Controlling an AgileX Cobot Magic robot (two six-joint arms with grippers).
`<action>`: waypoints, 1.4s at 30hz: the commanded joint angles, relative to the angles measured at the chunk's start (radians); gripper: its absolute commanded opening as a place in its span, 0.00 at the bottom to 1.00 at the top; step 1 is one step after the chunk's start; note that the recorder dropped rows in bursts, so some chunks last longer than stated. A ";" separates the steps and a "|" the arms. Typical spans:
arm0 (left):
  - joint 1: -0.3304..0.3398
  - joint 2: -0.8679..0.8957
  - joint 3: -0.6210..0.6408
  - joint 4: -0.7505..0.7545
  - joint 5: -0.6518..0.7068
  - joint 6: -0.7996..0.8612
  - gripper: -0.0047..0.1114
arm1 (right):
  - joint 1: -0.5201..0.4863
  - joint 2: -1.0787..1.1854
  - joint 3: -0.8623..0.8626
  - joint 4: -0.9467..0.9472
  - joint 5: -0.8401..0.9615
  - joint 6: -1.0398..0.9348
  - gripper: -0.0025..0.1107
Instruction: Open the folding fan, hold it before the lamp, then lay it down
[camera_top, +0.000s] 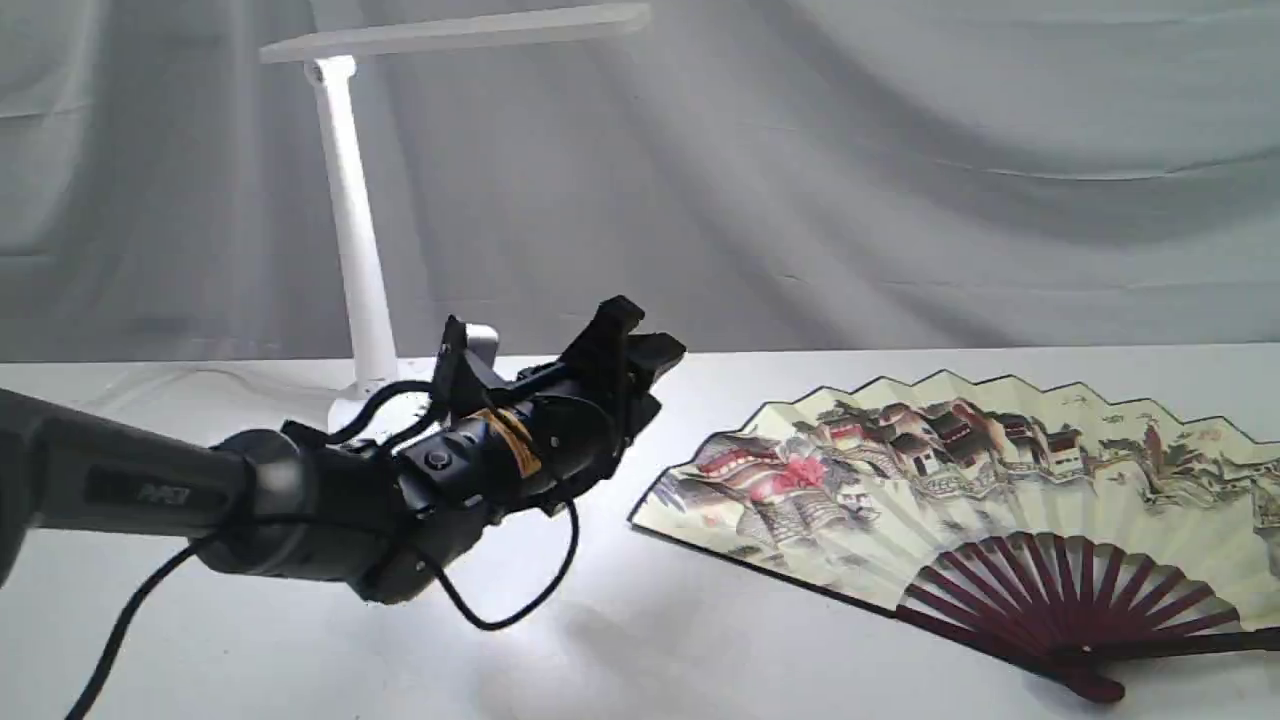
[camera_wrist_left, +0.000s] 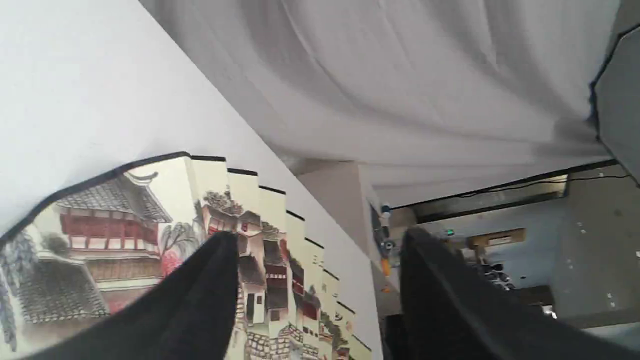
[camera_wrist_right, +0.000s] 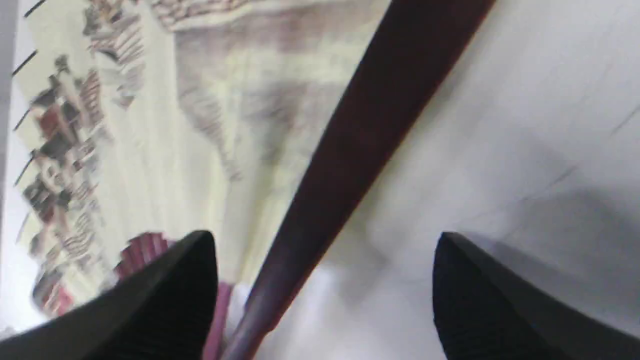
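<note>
The folding fan (camera_top: 960, 480) lies spread open and flat on the white table at the right, painted side up, its maroon ribs meeting near the front right edge. The white lamp (camera_top: 350, 210) stands at the back left, its bar head reaching right. My left gripper (camera_top: 640, 345) hovers open and empty above the table, between the lamp and the fan's left edge; its wrist view shows the fan (camera_wrist_left: 150, 240) beyond the spread fingertips (camera_wrist_left: 215, 280). My right gripper (camera_wrist_right: 325, 240) is open over the fan's maroon guard (camera_wrist_right: 360, 140), not touching it. The exterior view does not show the right gripper.
A grey cloth backdrop (camera_top: 900, 170) hangs behind the table. The left arm's black cable (camera_top: 520, 610) dangles under its wrist. The lamp's round base (camera_top: 360, 405) sits partly hidden behind the left arm.
</note>
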 joint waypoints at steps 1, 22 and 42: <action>0.002 -0.063 -0.007 0.020 0.142 0.002 0.46 | 0.001 -0.020 -0.002 -0.032 0.117 0.033 0.57; 0.004 -0.297 -0.007 0.248 0.977 0.123 0.04 | 0.001 -0.344 -0.002 -0.379 0.117 0.308 0.53; 0.004 -0.443 -0.007 -0.240 1.427 1.088 0.04 | 0.493 -0.428 -0.069 -0.768 0.025 0.409 0.34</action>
